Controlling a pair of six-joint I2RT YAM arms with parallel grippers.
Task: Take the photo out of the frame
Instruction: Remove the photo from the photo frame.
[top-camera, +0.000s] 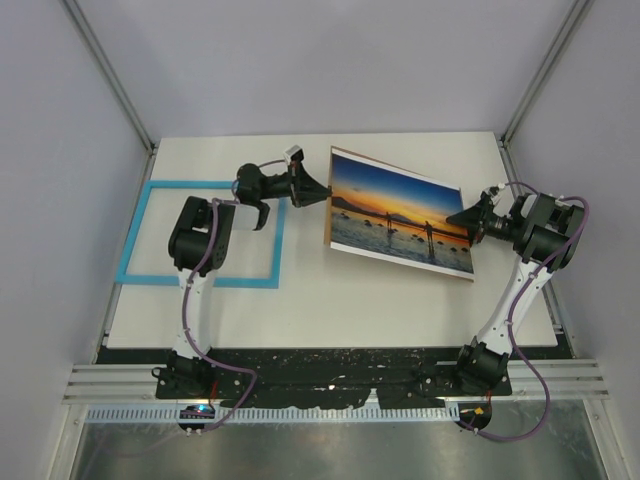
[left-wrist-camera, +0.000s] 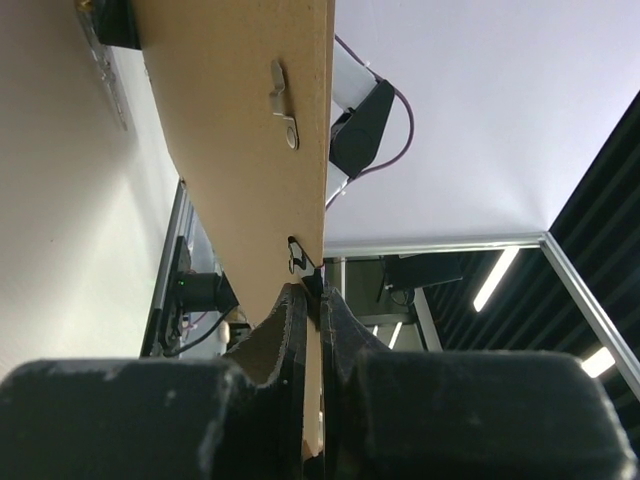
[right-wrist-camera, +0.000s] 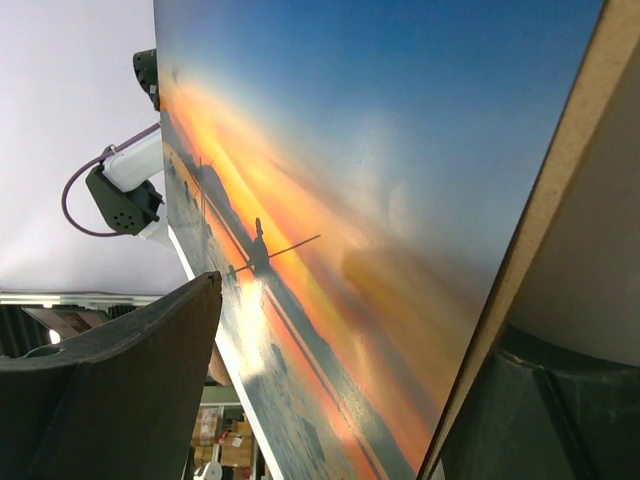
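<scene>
The photo, a sunset print, is held up off the table, tilted, on a brown backing board. My left gripper is shut on the left edge of the board; in the left wrist view its fingertips pinch the board's rim. My right gripper stands open at the right edge, one finger in front of the photo and the other behind the board's edge. The light-blue frame lies flat at the left of the table, with nothing in it.
The white table is boxed in by grey walls and metal posts. My left arm's elbow hangs over the frame's middle. Two metal tabs sit on the board's back.
</scene>
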